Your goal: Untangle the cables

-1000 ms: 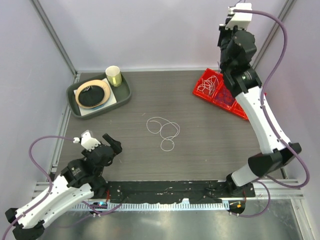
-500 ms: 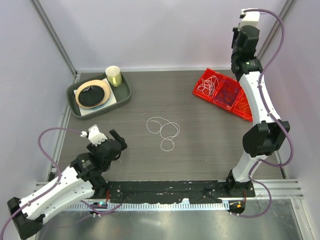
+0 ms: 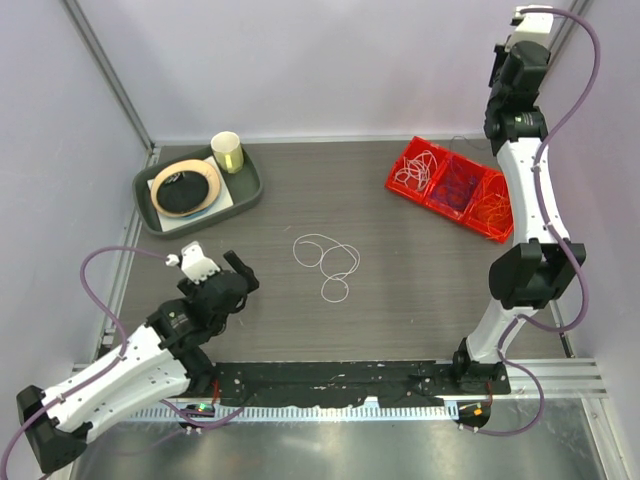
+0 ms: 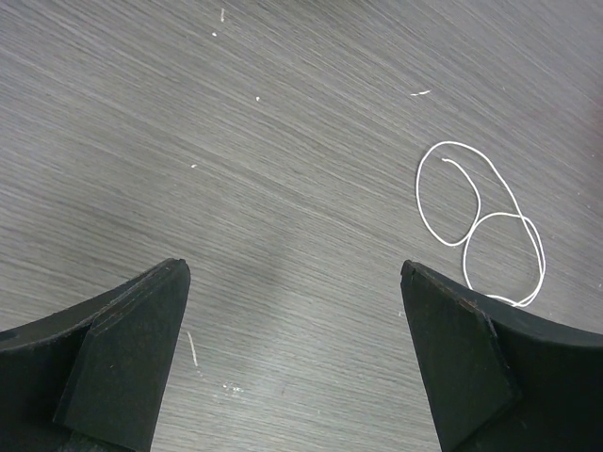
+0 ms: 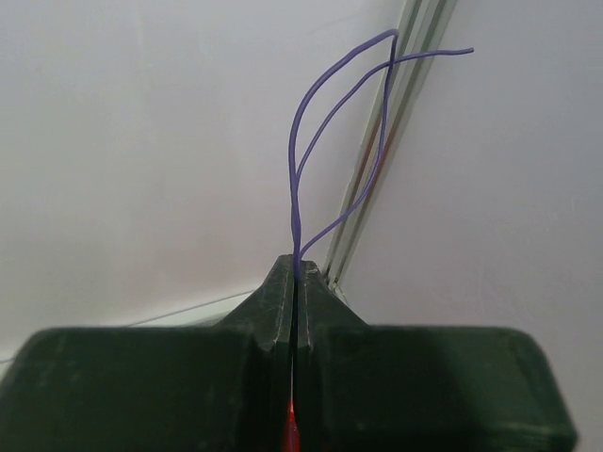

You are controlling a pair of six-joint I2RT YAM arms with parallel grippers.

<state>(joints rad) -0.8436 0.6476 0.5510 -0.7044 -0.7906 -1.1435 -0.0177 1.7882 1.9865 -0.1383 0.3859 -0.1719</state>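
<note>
Cables lie in two places in your top view. A white cable [image 3: 326,262] sprawls in loose loops in the middle of the table [image 3: 420,290]. More sit in the red bin [image 3: 430,205] at the far right, with white, purple and orange-red each in its own compartment. Your left gripper [image 3: 240,272] hovers low at the near left, pointing toward the loops but well apart from them. Your right arm [image 3: 530,190] reaches high beside the back corner post.

From your left wrist, the jaws stand wide above the table with nothing between them. The white cable's loops lie ahead to the right.

From your right wrist, the right gripper [image 5: 296,273] is pinched tight on a purple cable [image 5: 293,188], whose strands arc up against the wall. A red sliver shows low between the fingers.
</note>
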